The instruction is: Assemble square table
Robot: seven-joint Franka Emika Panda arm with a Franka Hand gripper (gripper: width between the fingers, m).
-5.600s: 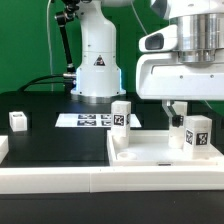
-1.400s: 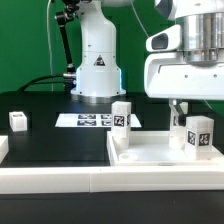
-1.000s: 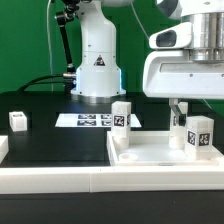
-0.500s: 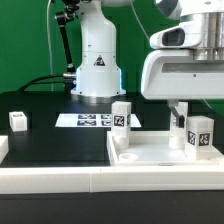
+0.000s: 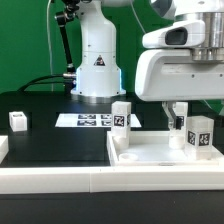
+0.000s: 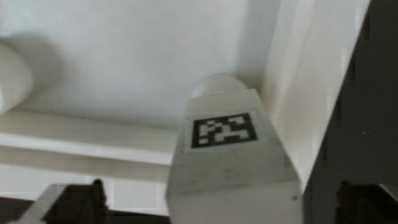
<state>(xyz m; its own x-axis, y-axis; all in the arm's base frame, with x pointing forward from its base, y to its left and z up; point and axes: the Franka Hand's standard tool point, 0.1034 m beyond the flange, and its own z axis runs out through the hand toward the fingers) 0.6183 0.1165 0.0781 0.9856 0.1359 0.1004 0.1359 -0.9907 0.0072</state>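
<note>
The square table's white slab (image 5: 150, 155) lies flat at the exterior view's right. Three white tagged legs stand on it: one near its back left corner (image 5: 121, 116), one at its back right, one at its front right. My gripper (image 5: 192, 116) hangs over the front right leg, one finger (image 5: 177, 113) showing beside it. In the wrist view that leg (image 6: 228, 150) stands between my gripper's (image 6: 210, 205) dark fingers. The gripper is open. A clear gap shows on one side, while the other finger (image 6: 347, 190) is close to the leg. A fourth leg (image 5: 18, 120) lies on the black table at the far left.
The marker board (image 5: 85, 120) lies on the black table in front of the arm's white base (image 5: 97, 60). Long white border rails (image 5: 60, 180) run along the front edge and up the left side.
My hand has turned and stays over the front right leg. Neither the legs nor the slab have moved.
</note>
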